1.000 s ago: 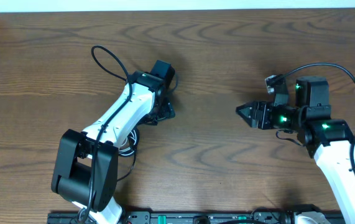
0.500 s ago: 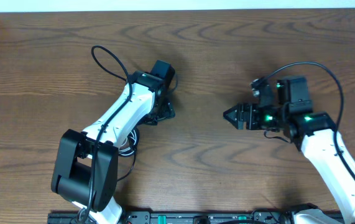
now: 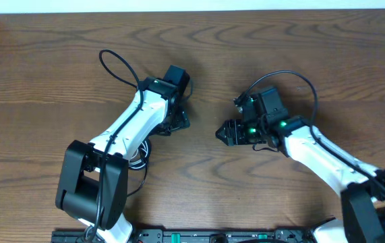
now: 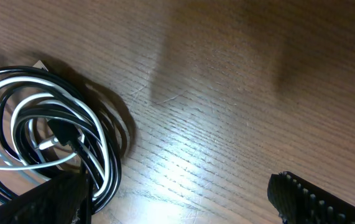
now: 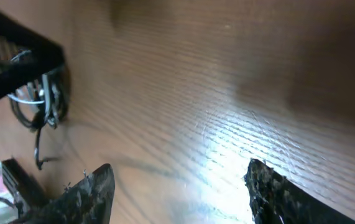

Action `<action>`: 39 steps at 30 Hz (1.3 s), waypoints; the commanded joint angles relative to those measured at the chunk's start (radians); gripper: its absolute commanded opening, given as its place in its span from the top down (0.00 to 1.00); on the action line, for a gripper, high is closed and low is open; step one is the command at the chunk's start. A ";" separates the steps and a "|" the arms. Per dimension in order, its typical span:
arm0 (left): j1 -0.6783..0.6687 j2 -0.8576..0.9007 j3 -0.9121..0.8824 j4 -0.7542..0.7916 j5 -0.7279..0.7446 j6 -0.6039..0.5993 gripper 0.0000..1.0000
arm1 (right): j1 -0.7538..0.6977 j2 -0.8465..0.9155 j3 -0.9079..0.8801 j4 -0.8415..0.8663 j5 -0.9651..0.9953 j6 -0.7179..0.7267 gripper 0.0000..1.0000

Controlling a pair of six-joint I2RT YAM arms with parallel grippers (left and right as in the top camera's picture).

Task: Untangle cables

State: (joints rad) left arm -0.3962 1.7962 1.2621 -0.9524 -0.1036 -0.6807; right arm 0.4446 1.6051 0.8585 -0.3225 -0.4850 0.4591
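Note:
The cables (image 4: pixel 40 140) lie as a tangled coil of white and black cords at the left of the left wrist view, with a small plug in the coil's middle. From overhead only a bit of the cables (image 3: pixel 140 154) shows beside the left arm. In the right wrist view the cables (image 5: pixel 37 102) sit far off at the left. My left gripper (image 4: pixel 177 205) (image 3: pixel 179 123) is open over bare wood, and its left finger (image 4: pixel 46 199) is right beside the coil's edge. My right gripper (image 5: pixel 180 193) (image 3: pixel 220 133) is open over bare wood near the table's middle, holding nothing.
A thick black wire (image 3: pixel 116 64) loops up from the left arm. A metal rail (image 3: pixel 212 236) runs along the table's front edge. The wooden table (image 3: pixel 280 54) reaches to a white wall at the back.
The right arm has swung left toward the middle of the table, closing much of the distance to the left gripper. The left arm and the coil have not moved.

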 commanded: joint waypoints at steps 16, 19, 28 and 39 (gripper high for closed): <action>0.004 0.013 -0.003 -0.003 -0.006 -0.010 0.02 | -0.001 0.066 0.013 -0.003 0.170 0.132 0.15; 0.004 0.013 -0.003 -0.003 -0.006 -0.010 0.02 | -0.016 0.066 0.013 -0.019 0.246 0.199 0.08; 0.004 0.013 -0.004 -0.003 -0.006 -0.010 0.02 | -0.082 0.066 0.013 -0.039 0.433 0.197 0.01; 0.004 0.013 -0.003 -0.003 -0.006 -0.010 0.02 | -0.130 0.066 0.013 -0.037 0.512 0.179 0.01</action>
State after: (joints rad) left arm -0.3962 1.7962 1.2621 -0.9524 -0.1036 -0.6807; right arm 0.3389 1.6627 0.8585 -0.3607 -0.0212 0.6399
